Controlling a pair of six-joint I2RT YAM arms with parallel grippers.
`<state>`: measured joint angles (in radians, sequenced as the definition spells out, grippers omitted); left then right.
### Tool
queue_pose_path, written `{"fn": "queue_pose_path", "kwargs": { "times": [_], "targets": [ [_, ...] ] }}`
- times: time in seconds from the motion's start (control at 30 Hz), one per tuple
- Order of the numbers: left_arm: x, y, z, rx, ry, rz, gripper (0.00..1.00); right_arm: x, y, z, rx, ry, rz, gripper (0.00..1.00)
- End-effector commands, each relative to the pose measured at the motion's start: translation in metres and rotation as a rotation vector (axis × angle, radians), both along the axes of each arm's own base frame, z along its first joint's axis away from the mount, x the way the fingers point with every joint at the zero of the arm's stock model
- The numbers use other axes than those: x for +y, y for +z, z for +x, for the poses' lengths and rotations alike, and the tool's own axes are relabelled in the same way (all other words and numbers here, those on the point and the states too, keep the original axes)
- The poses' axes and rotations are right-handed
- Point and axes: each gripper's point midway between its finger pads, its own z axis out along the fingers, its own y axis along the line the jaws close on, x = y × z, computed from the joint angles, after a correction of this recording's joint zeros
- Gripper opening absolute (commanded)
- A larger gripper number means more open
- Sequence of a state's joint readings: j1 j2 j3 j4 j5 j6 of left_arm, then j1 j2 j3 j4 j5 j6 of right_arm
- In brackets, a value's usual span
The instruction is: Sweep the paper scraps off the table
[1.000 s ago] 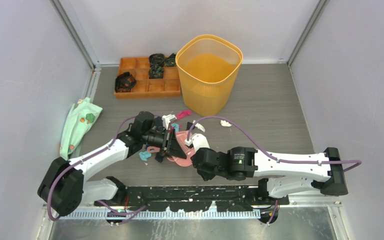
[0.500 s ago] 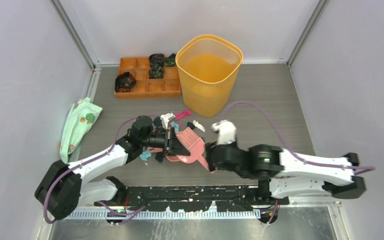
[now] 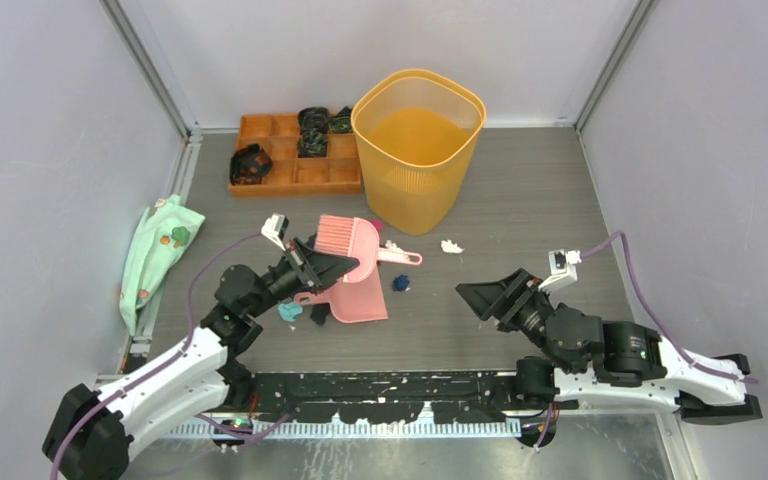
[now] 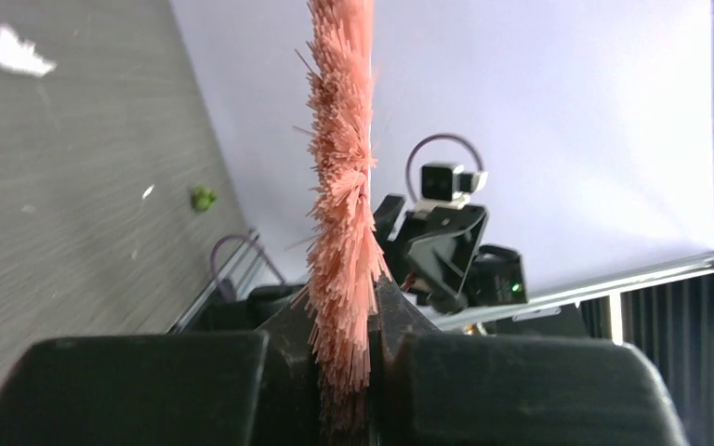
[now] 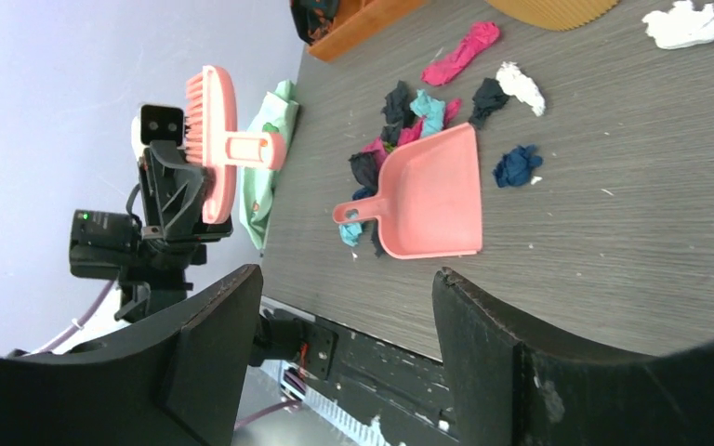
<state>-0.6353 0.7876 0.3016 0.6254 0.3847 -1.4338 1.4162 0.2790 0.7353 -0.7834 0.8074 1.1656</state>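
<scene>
My left gripper (image 3: 326,264) is shut on a pink brush (image 3: 345,238) and holds it raised; its bristles (image 4: 342,214) stand pinched between the jaws. A pink dustpan (image 3: 357,296) lies flat on the table (image 3: 550,200), held by nothing. Paper scraps lie around it: a teal one (image 3: 288,312) and a black one (image 3: 318,316) at its left, a dark blue one (image 3: 400,283) and a white one (image 3: 451,246) to its right. The right wrist view shows magenta (image 5: 463,51), teal (image 5: 428,111) and black (image 5: 488,93) scraps beyond the dustpan (image 5: 432,200). My right gripper (image 3: 480,292) hangs open and empty, right of the dustpan.
An orange bin (image 3: 418,140) stands at the back centre. Left of it sits an orange compartmented tray (image 3: 280,175) holding black-and-green bands. A mint-green cloth (image 3: 157,250) lies at the table's left edge. A small green scrap (image 4: 204,198) rests near the front rail.
My right gripper has opened, let go of the brush and pulled back to the right. My left gripper has shut on the brush, taken it from my right gripper and raised it.
</scene>
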Motion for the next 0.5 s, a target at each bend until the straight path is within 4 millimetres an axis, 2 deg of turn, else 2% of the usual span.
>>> {"fn": "queue_pose_path", "kwargs": {
  "times": [0.0, 0.1, 0.2, 0.3, 0.4, 0.47],
  "targets": [
    [0.013, 0.051, 0.009, -0.084, 0.094, -0.163, 0.00, 0.017, 0.035, 0.011, -0.029, -0.059, 0.141, 0.73],
    [0.012, 0.054, 0.007, -0.079, 0.075, -0.188, 0.00, 0.032, 0.051, 0.012, -0.088, -0.033, 0.178, 0.73],
    [0.012, 0.049, 0.006, -0.056, 0.062, -0.208, 0.01, 0.047, 0.069, 0.009, -0.166, 0.024, 0.233, 0.74],
    [0.013, 0.042, 0.003, -0.043, 0.057, -0.207, 0.00, 0.054, 0.078, 0.010, -0.182, 0.029, 0.212, 0.75],
    [0.016, 0.040, 0.001, -0.042, 0.062, -0.215, 0.00, 0.067, 0.091, 0.009, -0.206, 0.058, 0.205, 0.75],
    [0.018, 0.039, -0.001, -0.040, 0.063, -0.213, 0.01, 0.078, 0.094, 0.013, -0.194, 0.052, 0.140, 0.74]
  ]
}}
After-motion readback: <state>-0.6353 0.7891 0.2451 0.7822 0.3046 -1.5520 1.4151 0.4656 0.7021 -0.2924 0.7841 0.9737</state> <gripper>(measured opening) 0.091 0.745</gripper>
